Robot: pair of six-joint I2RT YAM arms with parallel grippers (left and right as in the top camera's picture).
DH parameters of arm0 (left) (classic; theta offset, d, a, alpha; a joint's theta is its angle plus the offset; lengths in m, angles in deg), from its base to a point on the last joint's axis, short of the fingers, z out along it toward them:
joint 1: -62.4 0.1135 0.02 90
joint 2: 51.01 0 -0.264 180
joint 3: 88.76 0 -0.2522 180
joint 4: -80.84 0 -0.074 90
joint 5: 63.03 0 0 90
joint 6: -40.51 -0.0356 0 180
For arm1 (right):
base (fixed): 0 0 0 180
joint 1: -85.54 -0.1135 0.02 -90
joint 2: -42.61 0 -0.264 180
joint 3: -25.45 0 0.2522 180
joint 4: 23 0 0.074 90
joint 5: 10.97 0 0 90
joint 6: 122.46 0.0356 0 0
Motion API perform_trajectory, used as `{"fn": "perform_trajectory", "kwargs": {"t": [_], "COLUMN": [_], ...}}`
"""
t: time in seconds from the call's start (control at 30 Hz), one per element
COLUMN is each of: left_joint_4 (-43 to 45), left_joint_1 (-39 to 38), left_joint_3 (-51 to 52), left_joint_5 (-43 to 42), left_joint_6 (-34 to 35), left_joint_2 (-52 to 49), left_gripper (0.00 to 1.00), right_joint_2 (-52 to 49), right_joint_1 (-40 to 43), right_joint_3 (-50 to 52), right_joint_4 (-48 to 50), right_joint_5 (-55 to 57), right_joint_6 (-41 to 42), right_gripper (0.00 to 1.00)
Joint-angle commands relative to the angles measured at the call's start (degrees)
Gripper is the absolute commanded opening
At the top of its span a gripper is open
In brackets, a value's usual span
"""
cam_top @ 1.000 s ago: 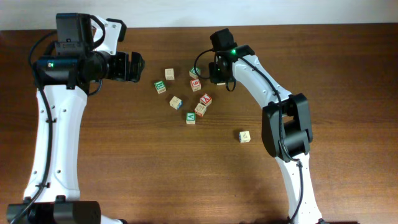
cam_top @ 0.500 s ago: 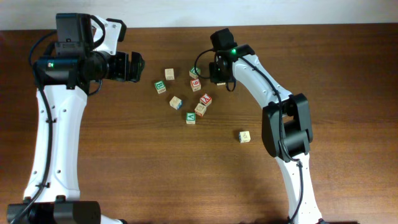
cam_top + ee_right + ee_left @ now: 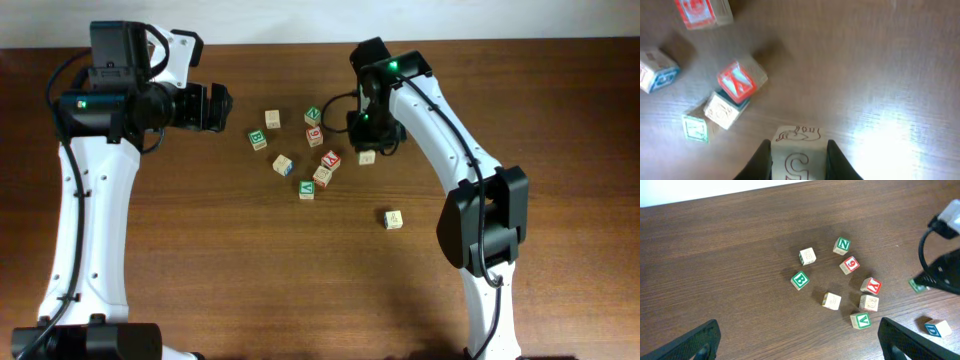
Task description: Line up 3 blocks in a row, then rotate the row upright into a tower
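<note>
The pale block (image 3: 796, 145), printed in red outline, is gripped between the two fingers of the right end effector (image 3: 798, 159), which is closed on its sides. In the overhead view it is seen to the right of the green V block (image 3: 306, 188) and farther toward the back edge of the surface (image 3: 250, 260). It is lifted clear of the wood.

The step in hand is judged to be the carrying of this block toward the lone block with a blue letter. For the next move, the block has to be carried nearer the robot with the grip kept firm, and then set down beside the lone block, clear of the blocks bunched just behind the green V block.

A block with a blue letter (image 3: 392, 219) lies alone, right of the green V block and nearer the robot. No sign of handling is seen on either.

The left end effector (image 3: 218, 107) is held wide open and empty, well to the left of the green V block.
</note>
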Motion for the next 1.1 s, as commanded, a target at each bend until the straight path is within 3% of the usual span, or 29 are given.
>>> {"fn": "perform_trajectory", "kwargs": {"t": [0.0, 0.27, 0.53, 0.83, 1.07], "left_joint_4": [0.07, 0.04, 0.07, 0.07, 0.04], "left_joint_1": [0.33, 0.33, 0.33, 0.33, 0.33], "left_joint_3": [-1.01, -1.01, -1.01, -1.01, -1.01], "left_joint_5": [-0.26, -0.26, -0.26, -0.26, -0.26], "left_joint_6": [-0.09, -0.11, -0.11, -0.11, -0.11], "left_joint_2": [-0.35, -0.35, -0.35, -0.35, -0.35], "left_gripper": [0.99, 0.99, 0.99, 0.99, 0.99], "right_joint_2": [1.42, 1.42, 1.42, 1.64, 1.62], "right_joint_1": [0.35, -2.14, -6.14, -8.37, -8.33], "right_joint_3": [-0.74, 1.55, 12.79, 17.25, 17.27], "right_joint_4": [-4.55, -11.13, -4.61, -1.42, -3.56], "right_joint_5": [-1.42, -1.4, -1.36, 2.78, 4.26], "right_joint_6": [0.42, 0.2, 3.06, 5.44, 5.42], "right_gripper": [0.08, 0.08, 0.05, 0.05, 0.22]}}
